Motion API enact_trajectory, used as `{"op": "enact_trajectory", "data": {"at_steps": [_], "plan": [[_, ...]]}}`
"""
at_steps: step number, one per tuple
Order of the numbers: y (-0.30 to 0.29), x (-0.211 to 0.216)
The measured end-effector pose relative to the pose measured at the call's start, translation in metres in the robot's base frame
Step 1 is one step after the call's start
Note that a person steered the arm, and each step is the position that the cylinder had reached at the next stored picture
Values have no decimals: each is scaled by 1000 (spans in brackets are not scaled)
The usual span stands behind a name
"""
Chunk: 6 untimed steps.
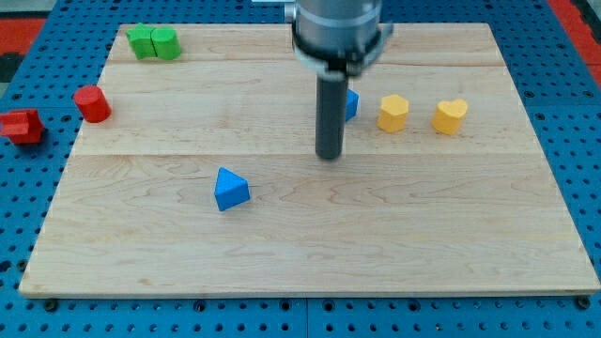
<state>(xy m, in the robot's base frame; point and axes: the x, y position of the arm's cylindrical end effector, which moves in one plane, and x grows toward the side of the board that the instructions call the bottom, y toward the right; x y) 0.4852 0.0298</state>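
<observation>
My tip (329, 156) rests on the wooden board (310, 244) near its middle. A blue block (351, 103) sits just behind the rod to its right, mostly hidden by it, so its shape is unclear. A blue triangular block (231, 189) lies to the tip's lower left, well apart from it. Right of the rod stand a yellow hexagonal block (393, 112) and a yellow heart-like block (450, 115). The tip touches no block that I can see.
Two green blocks (154, 42) sit side by side at the board's top left corner. A red cylinder (92, 103) stands at the left edge, and a red block (22, 125) lies off the board on the blue pegboard (28, 216).
</observation>
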Motion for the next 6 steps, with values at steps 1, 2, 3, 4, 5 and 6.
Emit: {"op": "enact_trajectory", "data": {"at_steps": [1, 2, 3, 4, 5, 6], "plan": [[-85, 87], [-161, 70], [-124, 25], [-92, -9], [-108, -53], [-116, -5]]}}
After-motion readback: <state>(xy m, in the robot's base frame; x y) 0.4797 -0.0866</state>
